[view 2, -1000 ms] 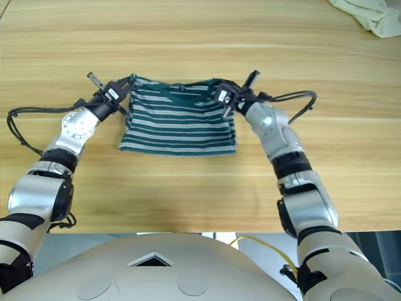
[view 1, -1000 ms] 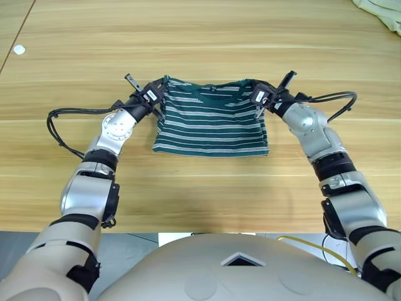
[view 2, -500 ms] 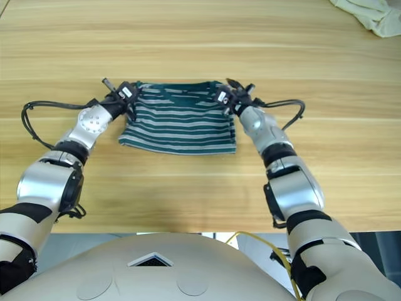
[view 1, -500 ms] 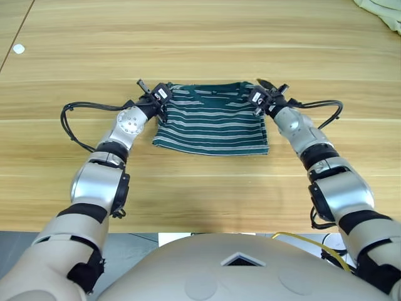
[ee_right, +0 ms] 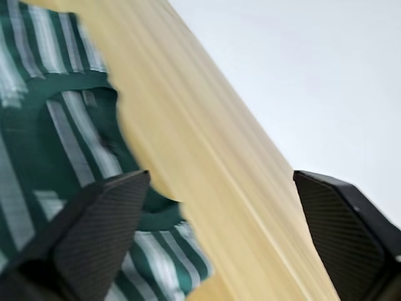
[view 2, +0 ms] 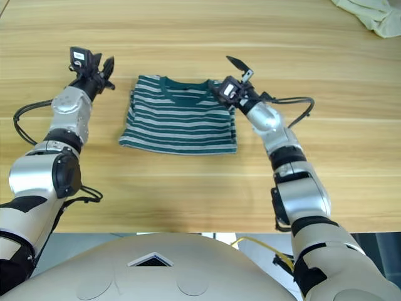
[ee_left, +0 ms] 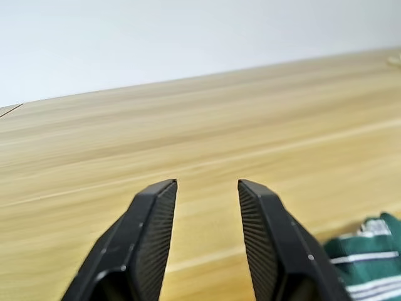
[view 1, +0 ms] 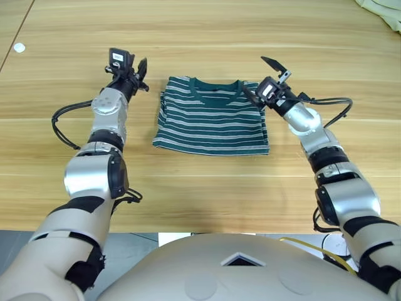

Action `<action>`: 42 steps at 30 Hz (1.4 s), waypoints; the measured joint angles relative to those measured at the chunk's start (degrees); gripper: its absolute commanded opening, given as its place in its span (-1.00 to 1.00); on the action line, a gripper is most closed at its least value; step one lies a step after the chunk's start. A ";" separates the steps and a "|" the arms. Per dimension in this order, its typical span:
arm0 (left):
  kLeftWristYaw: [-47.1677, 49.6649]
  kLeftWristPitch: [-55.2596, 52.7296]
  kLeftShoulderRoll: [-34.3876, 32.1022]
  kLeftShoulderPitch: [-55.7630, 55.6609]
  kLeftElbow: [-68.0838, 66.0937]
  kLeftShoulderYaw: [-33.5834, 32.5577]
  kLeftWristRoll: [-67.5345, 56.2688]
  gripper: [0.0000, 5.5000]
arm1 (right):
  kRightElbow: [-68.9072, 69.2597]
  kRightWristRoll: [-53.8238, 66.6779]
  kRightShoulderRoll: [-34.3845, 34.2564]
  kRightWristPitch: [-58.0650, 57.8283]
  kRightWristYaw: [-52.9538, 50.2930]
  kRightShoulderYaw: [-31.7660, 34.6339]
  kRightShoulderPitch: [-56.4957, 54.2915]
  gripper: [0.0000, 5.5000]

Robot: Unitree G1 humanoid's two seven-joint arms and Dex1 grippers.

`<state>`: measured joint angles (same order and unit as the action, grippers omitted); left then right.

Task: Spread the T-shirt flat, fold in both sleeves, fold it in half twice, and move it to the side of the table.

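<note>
A green T-shirt with white stripes (view 1: 212,118) lies folded into a compact rectangle mid-table, neckline on the far side. My left gripper (view 1: 139,72) hovers to the left of its far left corner, apart from the cloth, open and empty. In the left wrist view its fingers (ee_left: 207,185) stand apart over bare wood, with a corner of the shirt (ee_left: 366,263) beside them. My right gripper (view 1: 262,78) is raised over the shirt's far right shoulder, wide open and holding nothing. The right wrist view has the neckline (ee_right: 56,163) at the left, partly behind the left finger.
A cream cloth (view 1: 382,12) is bunched at the far right corner of the wooden table (view 1: 200,182). A small white disc (view 1: 19,48) lies at the far left. Black cables loop from both wrists near the shirt's sides.
Both grippers have let go of the shirt's far corners and opened. The left one swung out to the left and away; the right one lifted. The shirt has settled flat.
</note>
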<state>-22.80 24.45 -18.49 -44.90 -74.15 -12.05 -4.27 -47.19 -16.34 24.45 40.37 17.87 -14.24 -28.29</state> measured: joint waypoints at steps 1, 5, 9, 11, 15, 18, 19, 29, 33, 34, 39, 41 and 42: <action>-0.31 0.90 -0.19 0.01 0.41 -0.85 -0.59 -0.34 | 3.48 1.09 1.98 0.88 3.62 -0.73 2.87 0.68; -3.03 5.22 -0.94 0.85 2.27 -3.40 -3.03 -0.34 | 16.45 4.26 11.66 1.95 16.03 -2.31 14.60 0.68; -5.79 8.15 -0.84 3.14 3.21 -4.28 -4.65 -0.34 | 22.55 6.42 16.44 1.03 20.00 -2.13 19.72 0.68; -6.35 9.11 -0.80 4.12 3.32 -4.27 -4.79 -0.34 | 22.89 5.70 16.28 0.67 19.95 -3.60 20.06 0.68; -6.54 9.74 -0.19 4.68 3.51 -3.91 -4.51 -0.34 | 33.32 8.66 14.76 0.91 23.30 -9.15 25.19 0.68; -6.54 10.27 -0.27 4.81 3.69 -3.82 -4.42 -0.34 | 49.83 20.43 18.64 2.20 30.26 -14.57 34.51 0.68; -6.51 10.38 -0.23 4.81 3.74 -3.66 -4.34 -0.34 | 55.66 26.26 21.40 3.10 31.36 -14.41 35.68 0.68; -12.69 15.39 0.02 7.65 6.89 -2.29 -4.82 -0.34 | 53.85 35.47 16.44 -5.04 28.32 -6.55 29.07 0.68; -19.59 19.95 0.86 11.43 11.43 -1.75 -6.48 -0.34 | 42.21 19.35 9.33 -13.45 14.86 -3.30 19.79 0.68; -20.50 20.56 1.01 12.47 12.22 -1.76 -6.94 -0.34 | 42.24 16.86 8.81 -13.68 13.16 -2.33 19.28 0.68; -23.66 21.43 1.16 13.79 15.57 -1.86 -9.51 -0.34 | 39.12 6.02 10.86 -13.99 8.39 0.80 19.13 0.68; -24.00 21.64 1.15 14.23 15.62 -1.55 -9.51 -0.34 | 37.29 3.42 14.04 -13.65 8.32 2.10 19.86 0.68; -24.11 21.68 1.16 14.44 15.70 -1.29 -9.50 -0.34 | 36.61 2.71 15.31 -13.24 8.37 2.46 20.57 0.68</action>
<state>-46.91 46.13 -17.33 -30.46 -58.45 -13.34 -13.77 -10.57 -13.64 39.76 27.12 26.25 -11.78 -7.72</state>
